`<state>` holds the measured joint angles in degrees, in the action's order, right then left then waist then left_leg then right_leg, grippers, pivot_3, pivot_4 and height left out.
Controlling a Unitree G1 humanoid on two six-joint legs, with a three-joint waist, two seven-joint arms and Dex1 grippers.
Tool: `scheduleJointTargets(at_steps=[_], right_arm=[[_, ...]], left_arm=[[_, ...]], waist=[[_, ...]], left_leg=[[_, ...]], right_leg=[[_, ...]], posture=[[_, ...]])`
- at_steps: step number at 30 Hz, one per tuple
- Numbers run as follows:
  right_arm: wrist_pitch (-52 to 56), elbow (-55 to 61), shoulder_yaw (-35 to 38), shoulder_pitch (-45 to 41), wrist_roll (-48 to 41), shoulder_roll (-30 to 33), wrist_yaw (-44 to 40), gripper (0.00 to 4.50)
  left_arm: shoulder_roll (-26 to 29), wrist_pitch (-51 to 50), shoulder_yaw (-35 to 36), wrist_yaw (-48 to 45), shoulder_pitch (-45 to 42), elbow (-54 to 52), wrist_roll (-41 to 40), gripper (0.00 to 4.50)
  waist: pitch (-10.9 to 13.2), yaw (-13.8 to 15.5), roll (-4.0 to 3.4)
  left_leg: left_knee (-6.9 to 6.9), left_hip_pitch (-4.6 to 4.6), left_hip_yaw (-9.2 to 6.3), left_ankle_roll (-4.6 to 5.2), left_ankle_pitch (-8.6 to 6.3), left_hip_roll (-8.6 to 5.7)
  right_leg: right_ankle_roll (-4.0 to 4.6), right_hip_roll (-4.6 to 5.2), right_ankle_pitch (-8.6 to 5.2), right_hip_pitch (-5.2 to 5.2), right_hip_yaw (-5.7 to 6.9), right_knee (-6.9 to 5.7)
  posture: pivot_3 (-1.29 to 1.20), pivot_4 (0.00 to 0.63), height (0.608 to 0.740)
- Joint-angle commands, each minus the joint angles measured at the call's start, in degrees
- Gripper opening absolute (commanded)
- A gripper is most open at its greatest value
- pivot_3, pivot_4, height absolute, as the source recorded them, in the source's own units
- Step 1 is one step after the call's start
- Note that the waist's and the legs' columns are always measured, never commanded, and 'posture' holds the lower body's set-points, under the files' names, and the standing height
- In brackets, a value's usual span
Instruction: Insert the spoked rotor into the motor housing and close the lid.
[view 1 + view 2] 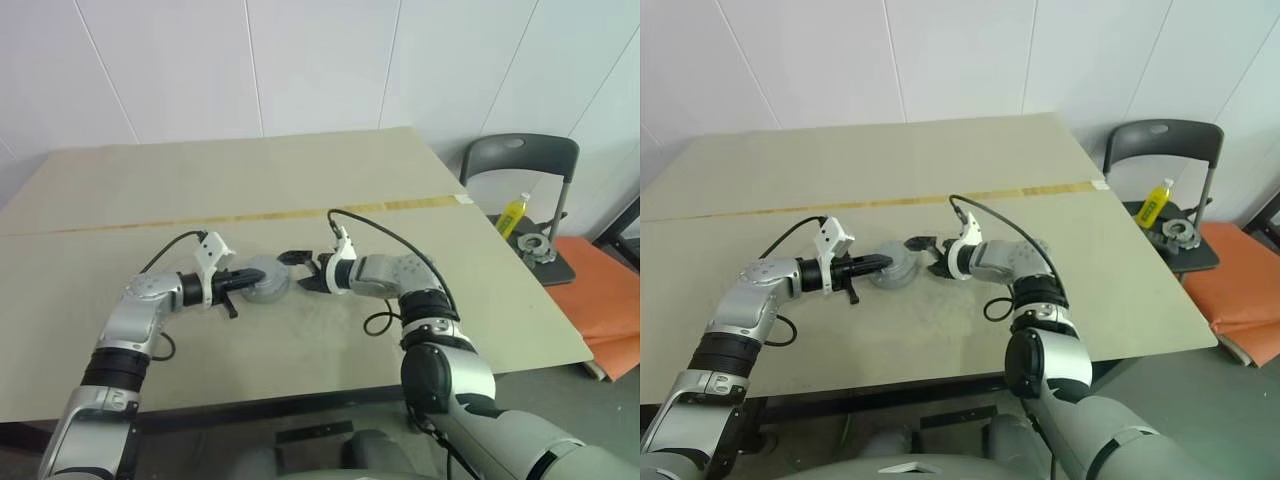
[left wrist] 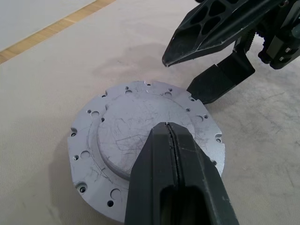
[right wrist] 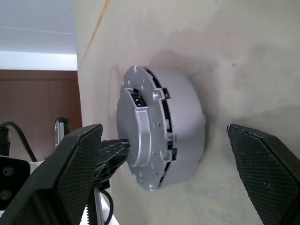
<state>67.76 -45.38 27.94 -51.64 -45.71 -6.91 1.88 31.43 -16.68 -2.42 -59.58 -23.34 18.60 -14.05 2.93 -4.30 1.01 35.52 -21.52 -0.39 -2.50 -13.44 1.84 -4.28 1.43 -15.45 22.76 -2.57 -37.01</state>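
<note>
Lid sits flat on housing, mid-desk, assembly looks closed. Left claw shut, tips pressing lid top from 9 o'clock. Right claw wide open, straddling stack from 3 o'clock, not touching. Metal stack likely heavy, rigid, smooth-sided, so slippery; best grasped across rim. Desk otherwise bare nearby. Chair with yellow bottle and metal parts at 2 o'clock, well apart, no obstruction.
</note>
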Motion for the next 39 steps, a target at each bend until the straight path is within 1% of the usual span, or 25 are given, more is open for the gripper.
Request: scheduleJointTargets(at_steps=[1,9,12,18,25,39], right_arm=[[0.25,-0.93,-0.88,-7.05,-2.78,-10.39,-0.23,4.47],[-0.53,-2.74,-1.27,-8.83,-3.87,-10.75,-0.86,4.47],[-0.50,-2.88,-2.26,-8.13,-3.44,-10.49,-1.59,4.47],[0.07,-3.03,-5.81,-5.14,-1.32,-9.02,-2.37,4.47],[0.14,-3.75,-4.99,-4.85,-1.42,-9.05,0.90,4.47],[-0.02,-4.39,-4.43,-3.77,-1.98,-9.15,2.06,4.47]], left_arm=[[-0.21,-0.61,-1.53,0.16,0.71,1.88,1.43,0.00],[-0.27,-0.03,-1.38,0.48,0.67,2.38,1.59,0.00],[-0.22,0.11,-1.29,0.58,0.64,2.52,1.64,0.00],[-0.14,0.21,-1.14,0.74,0.64,2.51,1.55,0.00],[0.21,0.45,-0.75,0.51,1.04,2.09,1.27,0.00],[6.19,2.74,2.24,0.78,1.57,4.30,1.66,0.00]], waist=[[0.01,0.06,-0.01],[0.01,-0.58,-0.01],[0.00,-1.21,-0.01],[0.00,-1.46,-0.01],[0.00,-1.44,-0.01],[0.01,-1.48,-0.01]], left_leg=[[0.00,-0.01,0.00,0.00,0.00,0.00],[-0.05,0.00,0.00,0.00,0.00,0.02],[-0.13,0.02,-0.01,0.00,0.00,0.02],[-0.26,0.03,0.01,0.01,0.00,0.01],[-0.29,0.03,0.00,0.01,0.00,0.02],[-0.34,0.01,0.01,0.01,0.00,0.02]], right_leg=[[0.00,0.00,0.00,0.01,0.00,0.00],[0.00,-0.03,0.00,0.02,0.00,0.01],[-0.01,-0.03,0.01,0.02,0.00,0.01],[-0.05,-0.04,0.01,0.06,-0.02,0.02],[-0.05,-0.05,0.00,0.08,-0.02,0.02],[-0.07,-0.04,-0.01,0.13,-0.03,0.04]], posture=[[0.00,0.000,0.740],[0.00,0.000,0.740],[0.00,0.000,0.740],[0.00,0.000,0.740],[0.00,0.000,0.740],[0.00,0.000,0.740]])
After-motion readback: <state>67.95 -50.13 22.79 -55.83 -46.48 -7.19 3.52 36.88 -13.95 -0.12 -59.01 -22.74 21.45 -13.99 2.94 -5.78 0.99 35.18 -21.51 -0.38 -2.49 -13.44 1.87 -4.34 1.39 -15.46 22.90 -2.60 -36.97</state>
